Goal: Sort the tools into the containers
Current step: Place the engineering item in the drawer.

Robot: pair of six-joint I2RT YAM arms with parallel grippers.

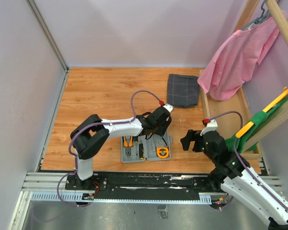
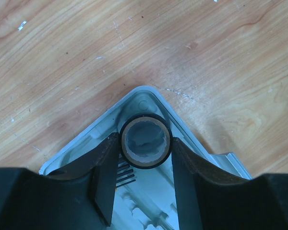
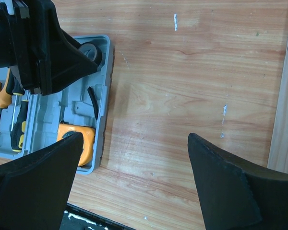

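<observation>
the grey tool case (image 1: 124, 158) lies open on the wooden table (image 1: 101, 96), just in front of the arm bases and between the two arms. its left section holds pliers (image 1: 128, 142) with orange handles and a screwdriver (image 1: 140, 149) with a yellow-and-black handle, lying side by side; the near right compartment holds the round orange tape measure (image 1: 162, 153). at the far right corner of the case, a black roll (image 2: 145, 165) with a tan inner wall and a hollow centre sits between the fingers (image 2: 105, 172) of the left gripper (image 1: 159, 128). the jaws stand partly closed, one pad against each side of the roll, so the roll is gripped. the roll sits just inside the rounded corner of the case rim; whether it rests on the moulded floor or hangs just above it cannot be determined. the right gripper (image 1: 189, 140) hovers beside the right edge of the case, over bare wood, with its jaws spread wide and nothing between them. at the far side of the table, well apart from the case, lies a dark grey checked cloth (image 1: 183, 90), folded flat. a pink garment (image 1: 235, 62) hangs at the far right.
</observation>
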